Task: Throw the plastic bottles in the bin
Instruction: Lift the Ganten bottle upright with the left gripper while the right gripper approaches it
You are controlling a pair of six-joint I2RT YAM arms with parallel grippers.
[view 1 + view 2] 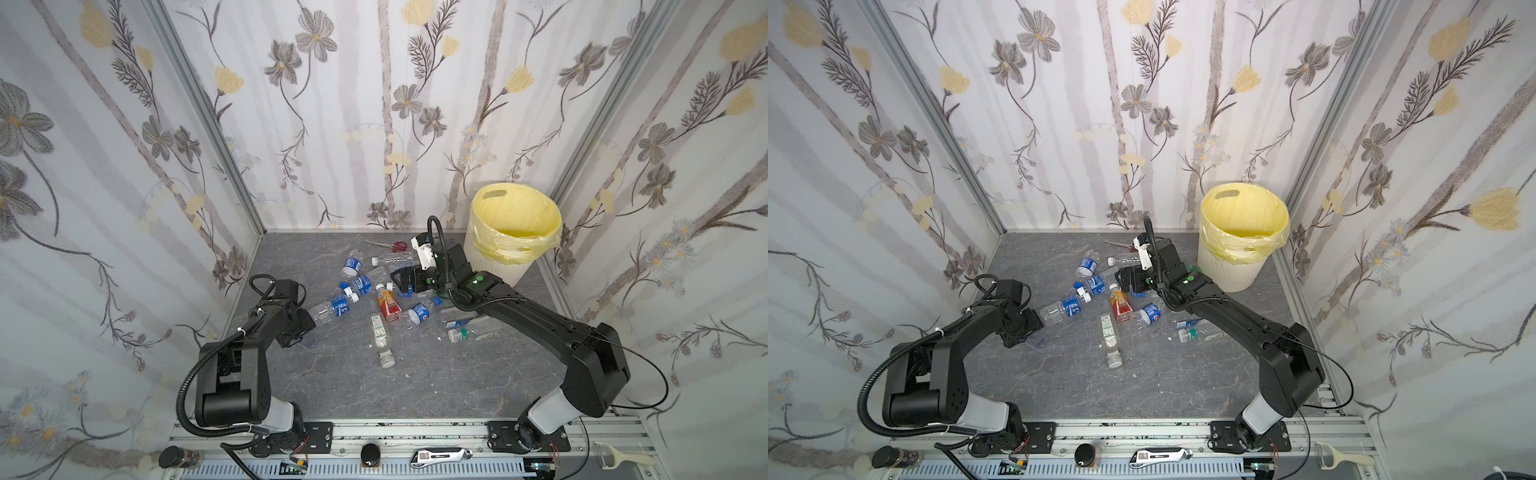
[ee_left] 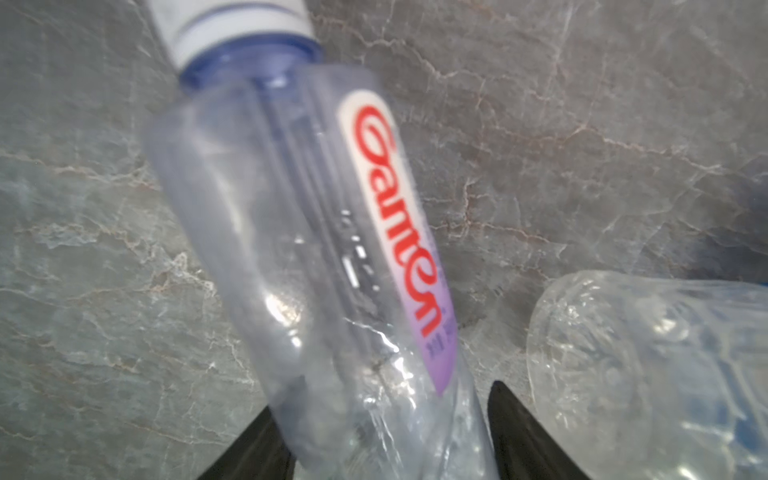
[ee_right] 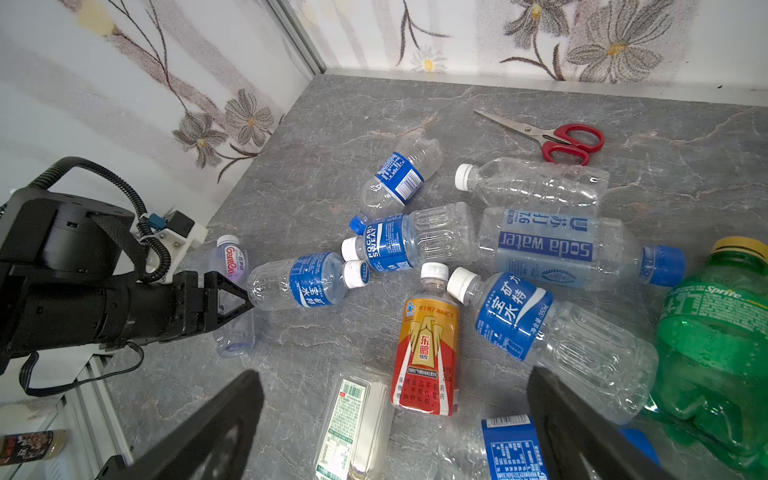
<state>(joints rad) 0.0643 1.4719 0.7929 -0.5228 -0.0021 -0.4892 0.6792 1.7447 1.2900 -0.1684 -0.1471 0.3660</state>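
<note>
Left gripper (image 2: pixel 382 415) is pinching the Ganten bottle (image 2: pixel 291 232), well away from the bin (image 1: pixel 511 270). Right gripper (image 3: pixel 395 374) just gapes wide, holding nothing.

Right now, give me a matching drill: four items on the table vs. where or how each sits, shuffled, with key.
1 Ganten bottle
2 scissors
3 bin
4 orange-labelled bottle

A far right corner, yellow liner
B between the fingers of the left hand
C lying flat, middle of the table
D near the back wall, red handles

Pairs: 1-B, 2-D, 3-A, 4-C
</note>
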